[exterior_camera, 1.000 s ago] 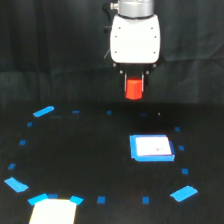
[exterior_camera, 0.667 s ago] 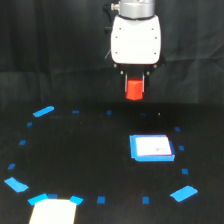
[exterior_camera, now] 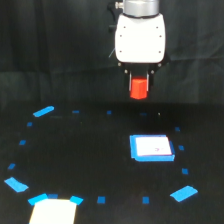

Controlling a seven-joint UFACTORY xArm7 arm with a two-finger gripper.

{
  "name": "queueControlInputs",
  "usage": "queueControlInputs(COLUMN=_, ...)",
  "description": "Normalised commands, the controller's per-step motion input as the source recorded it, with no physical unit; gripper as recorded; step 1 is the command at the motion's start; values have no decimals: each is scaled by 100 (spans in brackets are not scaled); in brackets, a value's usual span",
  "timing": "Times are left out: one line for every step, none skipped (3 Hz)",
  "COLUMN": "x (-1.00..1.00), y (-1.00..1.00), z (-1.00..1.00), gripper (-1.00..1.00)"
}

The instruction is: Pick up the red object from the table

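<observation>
The red object (exterior_camera: 139, 89) is a small red-orange stubby block. It hangs between the dark fingers of my gripper (exterior_camera: 139, 86), below the white arm head (exterior_camera: 140, 37). The gripper is shut on it and holds it well above the black table (exterior_camera: 90, 150). The upper part of the block is hidden between the fingers.
A flat white pad with a blue edge (exterior_camera: 151, 148) lies on the table below and slightly to the exterior view's right of the gripper. Light-blue tape pieces (exterior_camera: 43, 111) (exterior_camera: 183, 193) and small blue marks ring the table. A pale patch (exterior_camera: 52, 211) sits at the front left.
The gripper with the red object in it has shifted a little to the exterior view's right. Nothing on the table has moved.
</observation>
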Motion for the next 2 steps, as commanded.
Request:
queueControlInputs(x=1, y=3, z=-46, gripper=-100)
queueControlInputs(x=-42, y=-25, z=29, gripper=-100)
